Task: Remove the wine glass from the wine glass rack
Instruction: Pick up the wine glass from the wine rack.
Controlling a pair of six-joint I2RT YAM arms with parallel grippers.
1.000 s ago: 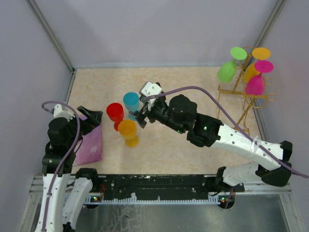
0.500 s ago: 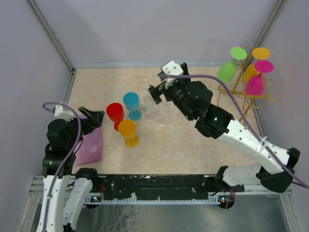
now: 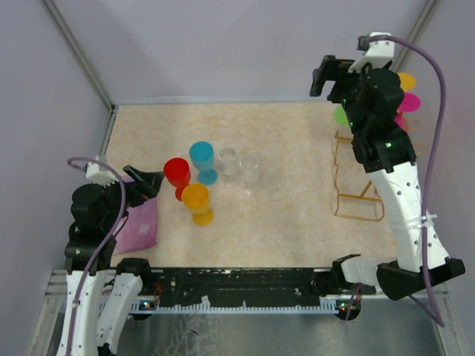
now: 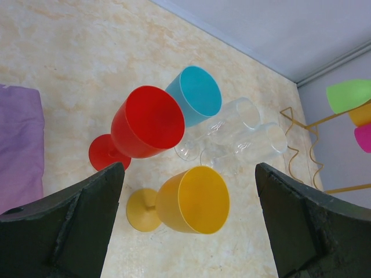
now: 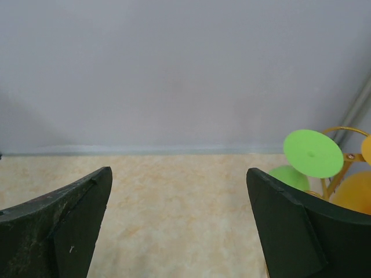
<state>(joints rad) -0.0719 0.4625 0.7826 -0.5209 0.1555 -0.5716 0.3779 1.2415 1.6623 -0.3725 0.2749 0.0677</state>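
Observation:
The gold wire wine glass rack (image 3: pixel 335 174) stands at the table's back right. Upside down on it hang a green wine glass (image 3: pixel 341 116), an orange one (image 3: pixel 406 80) and a pink one (image 3: pixel 409 101). My right gripper (image 3: pixel 320 80) is raised just left of the rack's top, open and empty. In the right wrist view the green glass's foot (image 5: pixel 313 153) and the rack (image 5: pixel 341 169) lie to the right of the open gripper (image 5: pixel 178 185). My left gripper (image 3: pixel 145 180) rests open at the near left, and its view (image 4: pixel 188 174) looks at the standing glasses.
Red (image 3: pixel 177 172), blue (image 3: pixel 201 156) and yellow (image 3: pixel 196 199) glasses and two clear glasses (image 3: pixel 239 165) stand mid-table. A purple cloth (image 3: pixel 139 222) lies under the left gripper. Grey walls close in the back and both sides.
My right arm has swung away from the clear glasses in the middle, up and across to the back right beside the rack. The left arm has stayed put.

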